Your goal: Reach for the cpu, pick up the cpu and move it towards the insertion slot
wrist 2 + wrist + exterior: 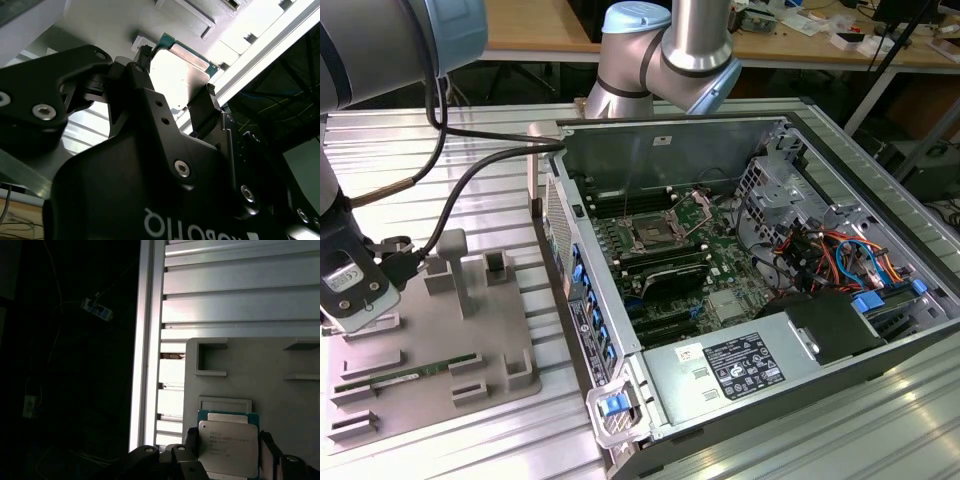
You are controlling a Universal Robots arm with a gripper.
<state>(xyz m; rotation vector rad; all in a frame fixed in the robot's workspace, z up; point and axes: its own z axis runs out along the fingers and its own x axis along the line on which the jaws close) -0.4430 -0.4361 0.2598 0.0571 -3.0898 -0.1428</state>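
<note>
The cpu (pixel 227 447), a flat square chip with a silvery metal top and a thin green rim, sits between the two black fingers (pixel 202 105) of the claw (pixel 172 75). In both wrist views each finger lies against an opposite edge of the chip, so the claw is clenched on the cpu. The chip is close over a grey fixture tray (pixel 280 405), just beside a shallow square recess moulded into it; the chip is raised off the tray. In the exterior view the tray lies flat on a ribbed aluminium desk (pixel 470 180) at the exterior view's left, and it carries several small upright grey holders and a long thin green memory stick (pixel 410 377) lying in a groove. The robot arm (pixel 380 40) comes down from the upper corner at that side to the tray's far end, with a black cable (pixel 490 165) looping away from it. The insertion slot (pixel 650 237), a square metal-framed socket with a dark centre, lies well apart from the chip toward the exterior view's right, on the green motherboard inside an open computer case (pixel 670 150) that lies on its side on the desk. A grey power supply (pixel 740 365) with a dark label fills the near end of the case.
</note>
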